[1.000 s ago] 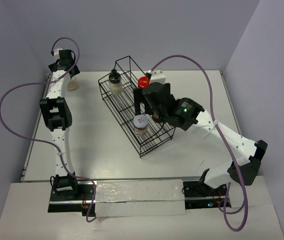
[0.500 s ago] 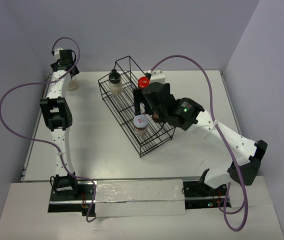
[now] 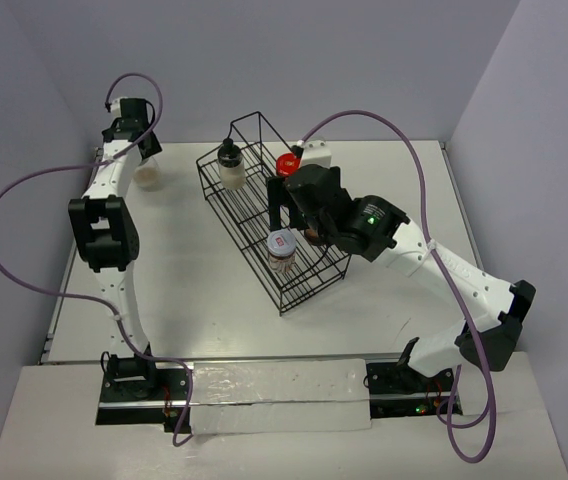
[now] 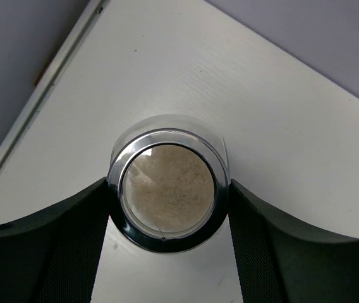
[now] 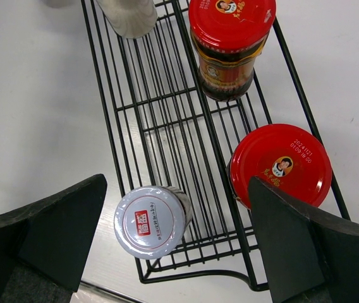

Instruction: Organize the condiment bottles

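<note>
Currently left pincer point(image 4: 168, 187) grips the pale-contents jar point(image 4: 167, 205); right pincer point(image 5: 174, 202) hangs spread wide above the wire rack point(image 5: 157, 95).

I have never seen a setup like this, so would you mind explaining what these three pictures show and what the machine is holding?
These are two robot arms bolted to a white table. The overhead picture comes from a fixed camera; the other two come from cameras on each wrist, looking past the arm's own fingers. A black wire rack holds four jars: a black-capped jar, a white-lidded jar, a red-lidded jar and a second red-lidded jar. The left gripper is closed on a clear jar with pale contents, near the table's far-left corner. The right gripper hangs open above the rack, holding nothing.
</note>
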Controlling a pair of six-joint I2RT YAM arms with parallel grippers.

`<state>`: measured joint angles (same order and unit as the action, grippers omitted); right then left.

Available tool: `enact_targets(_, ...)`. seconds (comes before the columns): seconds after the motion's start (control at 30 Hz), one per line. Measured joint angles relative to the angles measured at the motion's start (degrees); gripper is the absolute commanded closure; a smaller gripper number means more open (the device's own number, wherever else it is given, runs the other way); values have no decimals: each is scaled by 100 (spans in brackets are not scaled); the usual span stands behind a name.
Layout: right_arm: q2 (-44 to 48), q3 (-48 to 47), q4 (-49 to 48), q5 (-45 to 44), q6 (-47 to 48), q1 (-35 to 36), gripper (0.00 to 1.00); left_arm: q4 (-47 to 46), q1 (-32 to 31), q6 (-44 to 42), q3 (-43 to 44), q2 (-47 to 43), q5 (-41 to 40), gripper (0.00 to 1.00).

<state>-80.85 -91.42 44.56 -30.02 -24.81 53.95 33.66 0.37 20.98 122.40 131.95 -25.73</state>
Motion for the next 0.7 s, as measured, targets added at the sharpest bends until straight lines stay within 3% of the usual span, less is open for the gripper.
enact_targets(0.37, 309, 10, 61, -58, -279, 0, 0, 366, -437, -39, -860, -1922, 38, 90)
enact_targets(0.7, 822, 195, 291, -465, -542, 0, 0, 709, -1451, -12, -1804, -3584, 5, 90)
